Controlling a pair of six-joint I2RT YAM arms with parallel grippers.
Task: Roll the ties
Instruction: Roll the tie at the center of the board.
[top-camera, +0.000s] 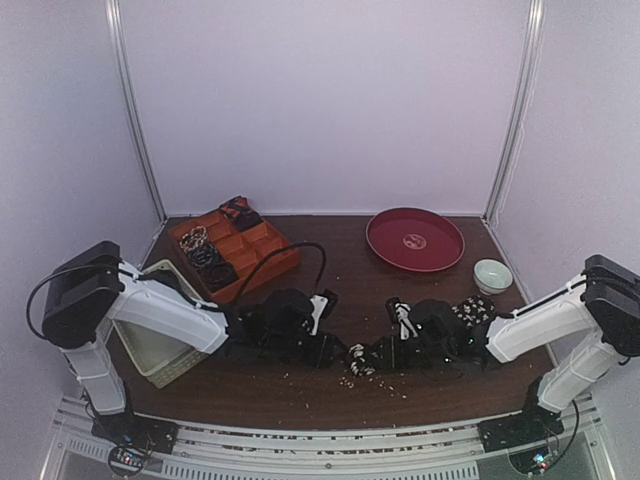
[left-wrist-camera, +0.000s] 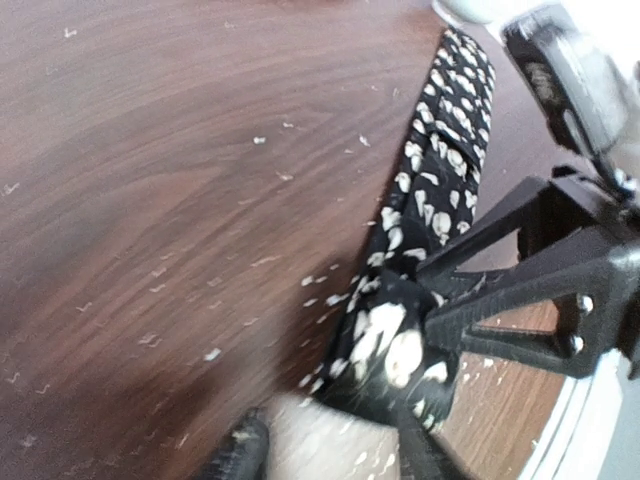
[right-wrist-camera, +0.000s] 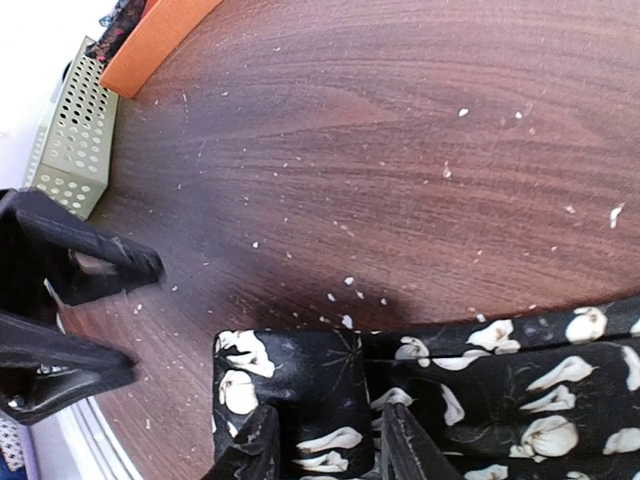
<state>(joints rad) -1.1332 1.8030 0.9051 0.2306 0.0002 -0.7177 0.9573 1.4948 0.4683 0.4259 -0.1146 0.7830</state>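
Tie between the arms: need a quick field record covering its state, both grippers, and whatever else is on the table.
tie: black with white print, a flat strip on the table, its end folded over into the start of a roll
left gripper: open, just off the tie's end
right gripper: fingers apart, set over that end
orange tray: far left, coiled ties in its compartments
other: white basket, red plate, small bowl
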